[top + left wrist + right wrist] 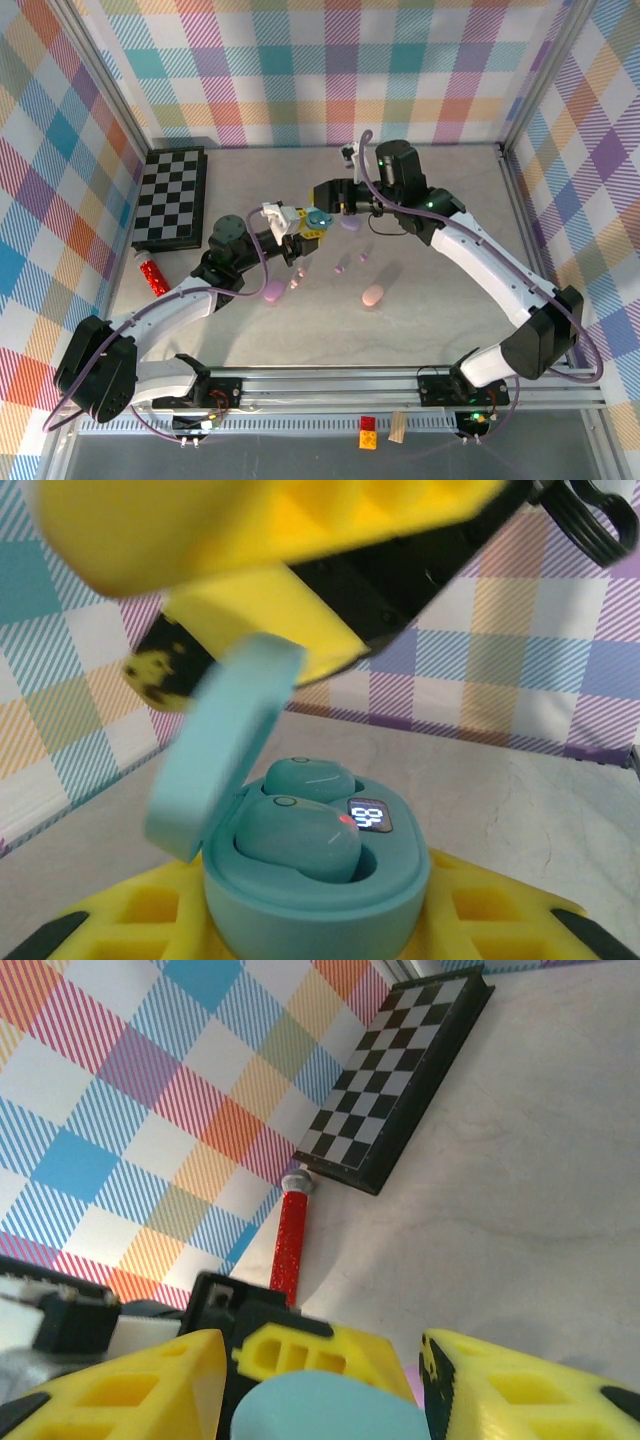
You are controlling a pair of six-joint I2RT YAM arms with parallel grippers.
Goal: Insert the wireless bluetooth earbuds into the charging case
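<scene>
Plaid walls closed round a grey table (450, 330). At its left edge you had the chessboard (172, 195) and, just below it, a red glitter tube (152, 272), both well apart from the work.

Your left gripper (303, 226) was clenched on the teal charging case (320, 890), near the middle of the table. In the left wrist view the lid (225, 750) stood hinged up. Two teal earbuds (300, 842) sat side by side in their wells beside a lit display (368, 815).

Below that hand a lilac case (272, 292) lay on the table, with a few loose earbuds (340, 267) near it.

Your right gripper (328, 1392) hung over the open case with its yellow jaws parted, one on either side of the lid. Whether they touched it I could not tell. Further right lay a pink case (372, 296).

Judging by this, both buds of the teal case looked seated, so the step in hand was finishing that insertion. The next move would call for you to bring the right fingers onto the lid and press it shut. The left grip would have to stay firm so the case did not twist, and the loose earbuds and other cases would wait.
</scene>
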